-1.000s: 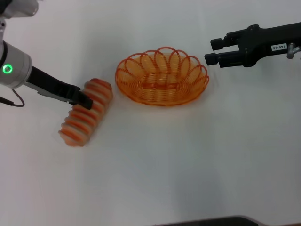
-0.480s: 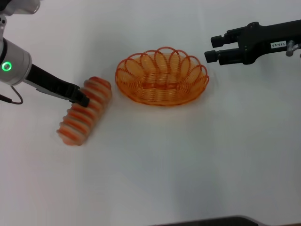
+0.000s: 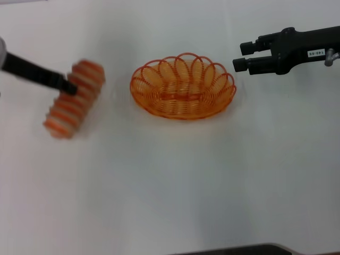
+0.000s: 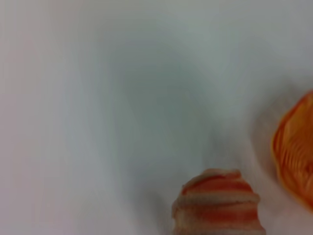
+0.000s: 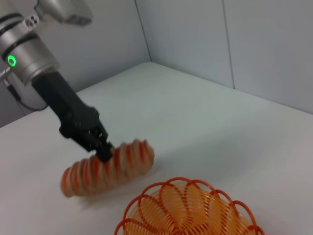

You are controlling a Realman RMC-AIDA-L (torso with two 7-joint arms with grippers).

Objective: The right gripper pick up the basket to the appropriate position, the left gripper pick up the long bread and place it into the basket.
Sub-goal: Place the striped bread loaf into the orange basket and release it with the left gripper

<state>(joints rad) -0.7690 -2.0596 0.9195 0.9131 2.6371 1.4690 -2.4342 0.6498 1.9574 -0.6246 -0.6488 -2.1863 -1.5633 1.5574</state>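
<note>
The long bread (image 3: 74, 99), cream-tan with orange-red stripes, is held off the table at the left by my left gripper (image 3: 69, 87), which is shut on it near its middle. The bread also shows in the right wrist view (image 5: 105, 167) and in the left wrist view (image 4: 218, 203). The orange wire basket (image 3: 183, 87) sits on the white table at centre and also shows in the right wrist view (image 5: 188, 209). My right gripper (image 3: 240, 56) is open and empty, hovering just beyond the basket's right end.
The white table (image 3: 175, 180) stretches bare in front of the basket. A grey wall (image 5: 205, 39) stands behind the table in the right wrist view. A dark edge (image 3: 239, 249) runs along the table's near side.
My left gripper has lifted the bread off the table and carried it up and to the left. My right gripper has stayed almost still beside the basket.
</note>
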